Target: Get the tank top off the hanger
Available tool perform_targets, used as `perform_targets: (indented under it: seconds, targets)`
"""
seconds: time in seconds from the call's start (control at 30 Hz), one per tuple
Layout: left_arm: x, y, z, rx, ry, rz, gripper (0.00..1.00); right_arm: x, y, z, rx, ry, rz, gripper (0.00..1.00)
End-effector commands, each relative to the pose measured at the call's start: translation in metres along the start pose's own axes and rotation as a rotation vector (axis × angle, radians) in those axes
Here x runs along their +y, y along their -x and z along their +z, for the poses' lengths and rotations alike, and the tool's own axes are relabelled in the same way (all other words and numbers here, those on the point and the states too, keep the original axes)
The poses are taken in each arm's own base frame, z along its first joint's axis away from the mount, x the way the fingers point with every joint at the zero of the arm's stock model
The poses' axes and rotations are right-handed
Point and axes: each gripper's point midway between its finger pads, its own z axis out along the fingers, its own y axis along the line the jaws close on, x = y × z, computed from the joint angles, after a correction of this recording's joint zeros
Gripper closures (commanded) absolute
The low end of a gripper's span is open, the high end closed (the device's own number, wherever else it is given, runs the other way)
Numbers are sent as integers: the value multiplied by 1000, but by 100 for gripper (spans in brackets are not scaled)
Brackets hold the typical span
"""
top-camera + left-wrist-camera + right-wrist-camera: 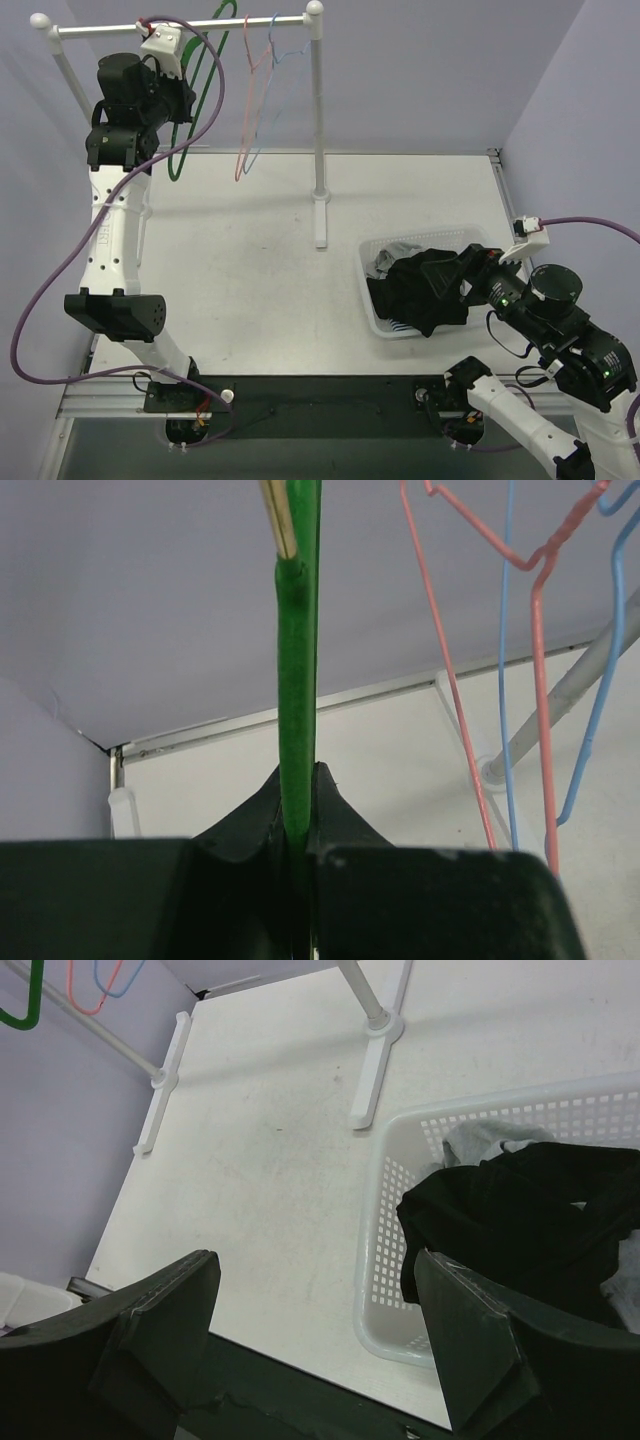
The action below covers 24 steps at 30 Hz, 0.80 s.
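At the far left, the left tool (298, 780) is raised to the rack rail (110, 29). Only the left wrist view shows its grip: the fingers (255, 810) are pinched tight on the wire of the green hanger (297, 680), a detail lost in the top view behind the arm. Just to the right, a pink hanger (538, 680) and a blue hanger (504, 680) are hung from the same rail.

Across the table (250, 260), at the near right, a white basket (365, 285) is set. The black tank top (520, 1220) is heaped inside it. A grey garment (470, 1145) beside it is made out more clearly in the right wrist view. The right tool (315, 1260) is held spread wide above the basket.
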Motion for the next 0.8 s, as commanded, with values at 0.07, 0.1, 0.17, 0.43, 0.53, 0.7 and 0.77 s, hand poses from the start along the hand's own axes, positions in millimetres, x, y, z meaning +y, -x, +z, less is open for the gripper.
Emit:
perform_targets:
  seconds: [0.07, 0.1, 0.17, 0.43, 0.53, 0.7, 0.77]
  targets:
    - [-6, 40, 1, -132, -50, -9, 100, 19, 13, -8, -42, 96, -2, 19]
    - [-5, 36, 3, -114, -44, -16, 100, 22, 15, -10, -51, 109, 1, 19]
    - [-1, 34, 6, -109, -23, -18, 100, 23, 16, -11, -61, 118, 0, 19]
    - [5, 29, 17, -97, 1, -18, 100, 21, 19, -11, -76, 110, -7, 19]
    - [10, 27, 22, -91, 27, -21, 100, 21, 16, -7, -69, 112, -2, 19]
    - [12, 19, 31, -71, 34, -25, 100, 23, 18, -8, -75, 118, -4, 19]
    - [13, 13, 35, -55, 38, -26, 100, 24, 20, -9, -80, 122, -3, 19]
